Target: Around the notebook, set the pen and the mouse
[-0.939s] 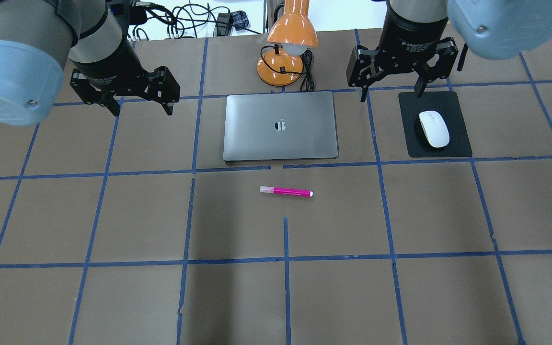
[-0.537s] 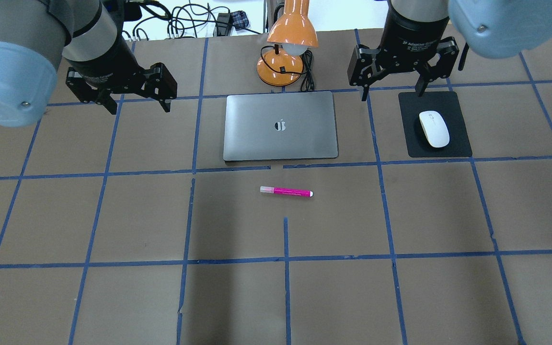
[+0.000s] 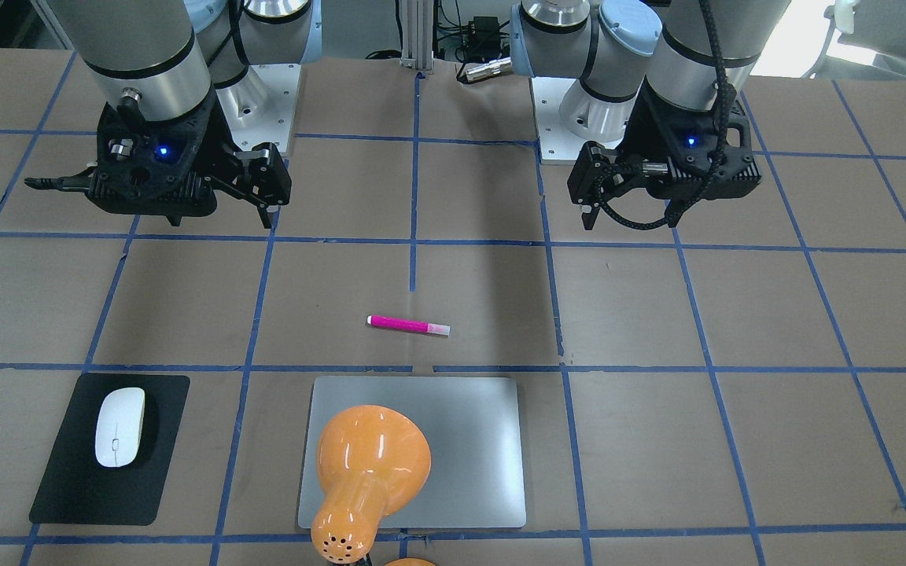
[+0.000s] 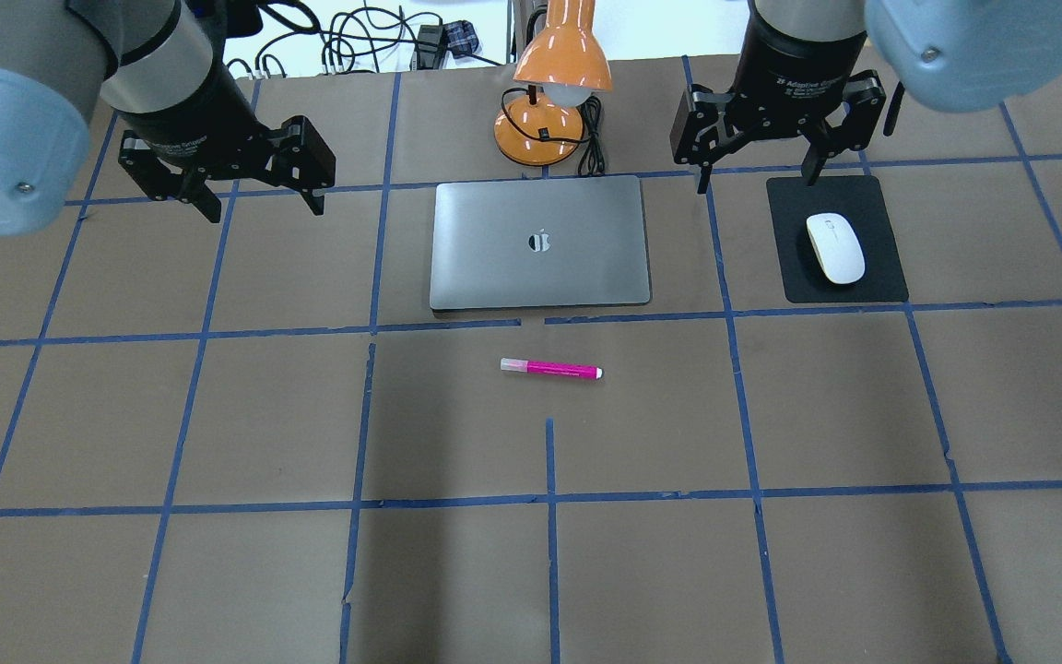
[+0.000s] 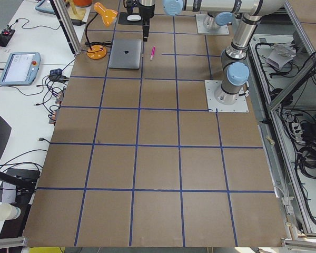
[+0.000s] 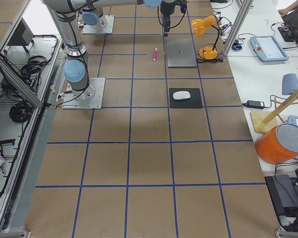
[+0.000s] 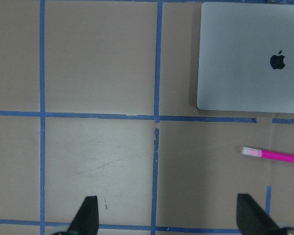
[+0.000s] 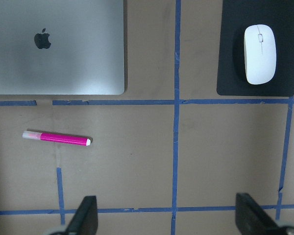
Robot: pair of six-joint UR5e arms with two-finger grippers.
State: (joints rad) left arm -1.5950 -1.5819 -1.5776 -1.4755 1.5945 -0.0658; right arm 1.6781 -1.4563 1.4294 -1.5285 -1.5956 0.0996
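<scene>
The left claw [image 4: 264,212] is hanging in the air over the desk [image 4: 218,415]. Its two fingers [image 7: 88,215] are spread wide apart. It is holding nothing and touching nothing. Bare brown desk with blue tape lines [image 4: 374,277] is showing under it. It is hanging off to the left of the notebook [image 4: 540,242], well apart from it.

The right claw [image 4: 754,183] is hanging in the air too. Its fingers are also spread wide, and it is gripping nothing and touching nothing. Its own camera is looking down at the notebook on one side and the mouse [image 4: 835,248] on the other.

The notebook is lying flat near the desk's edge that is across from the robot. It is silver-grey and closed. An orange lamp [image 4: 560,55] is standing just beyond it, right by that edge.

The pen [image 4: 550,370] is lying flat on the desk, near the notebook's long side that is facing the robot. It is not touching the notebook. It is pink, and its pale cap end is pointing to the robot's left.

The mouse is sitting on a black mat [image 4: 789,277]. The mat is lying to the right of the notebook, with a strip of bare desk and one blue line between them. The mouse is white and is sitting about in the middle of the mat.
</scene>
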